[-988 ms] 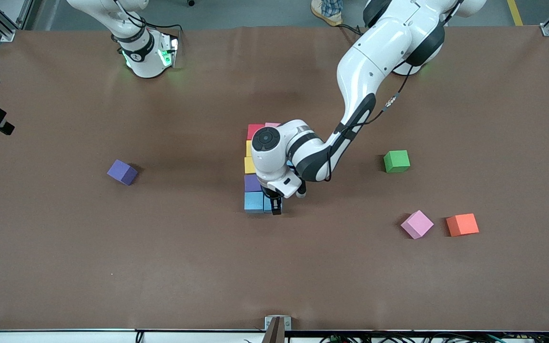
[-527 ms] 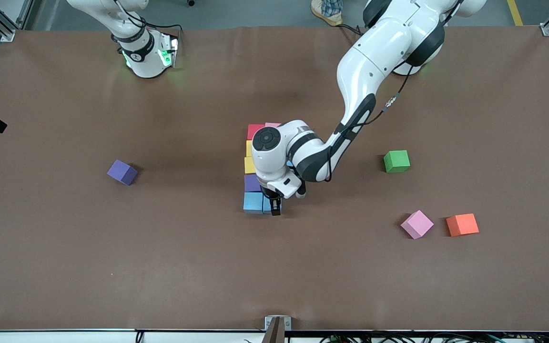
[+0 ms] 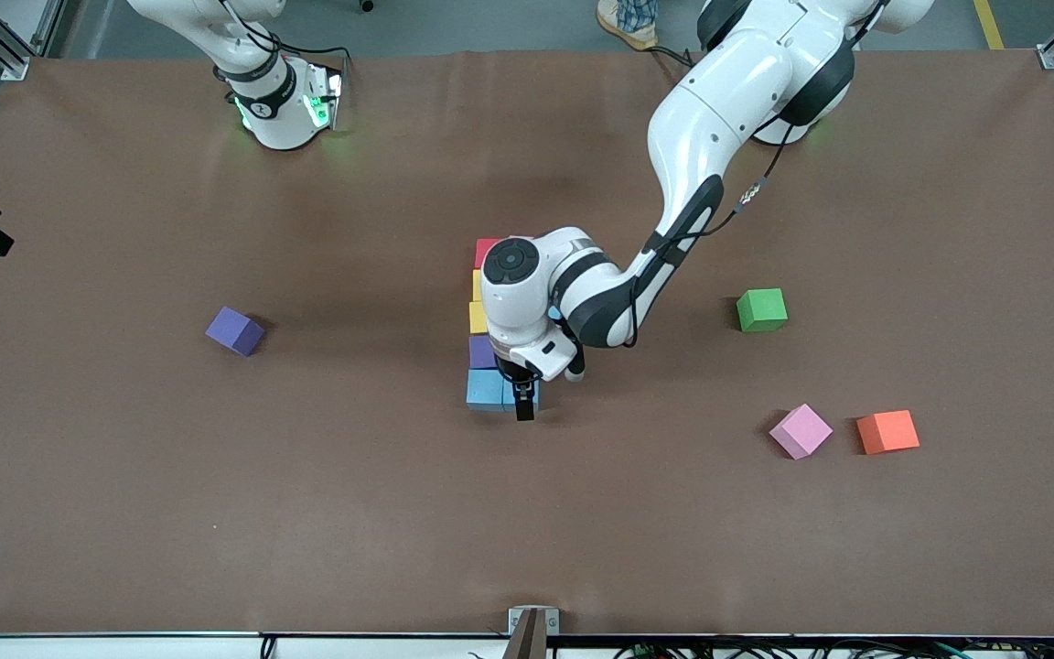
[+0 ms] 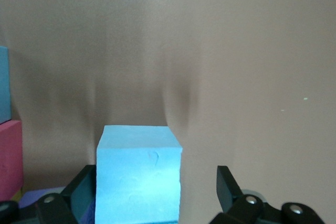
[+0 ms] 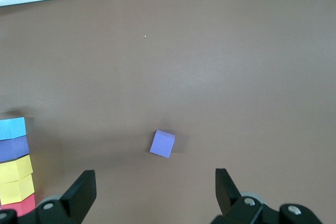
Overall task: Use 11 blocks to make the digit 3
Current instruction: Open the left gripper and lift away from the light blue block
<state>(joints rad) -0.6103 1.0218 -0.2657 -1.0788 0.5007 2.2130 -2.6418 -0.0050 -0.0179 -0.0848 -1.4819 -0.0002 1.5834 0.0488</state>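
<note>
— Brown table (image 3: 216, 513), twelve o'clock being the edge where the arms' bases stand. What is different from a second ago?

— The left arm (image 3: 701, 156) reaches from its base at one o'clock down to the centre, and its left gripper (image 4: 153, 176) has just let go. It was clamped on a light blue cube (image 4: 139, 150). Now its fingers stand apart, one on each side of the cube, and the cube rests on the table.

— Where exactly does the cube sit?

— At the six o'clock end of the figure (image 3: 483, 320), just beside another blue cube (image 3: 486, 388) and, as far as I can tell, touching it. From there a column runs toward twelve o'clock: a purple cube (image 3: 481, 351), two yellow cubes (image 3: 478, 317), then a red cube (image 3: 489, 251). The arm hides the rest.

— And the other arm?

— The right arm (image 3: 262, 91) waits at eleven o'clock. The right gripper (image 5: 155, 178) hangs over the table with its fingers wide apart and nothing between them.

— So what does the release mean?

— One more piece placed, I judge. The row at six o'clock now has two cubes and likely wants a third. The gripper should rise straight up so it doesn't drag the cube.

— What is loose?

— A pink cube (image 3: 801, 430) at four o'clock, the likely next pick, and a second purple cube (image 3: 234, 330) at nine o'clock. A green cube (image 3: 761, 309) at three o'clock and an orange cube (image 3: 887, 431) beside the pink one should stay out.
</note>
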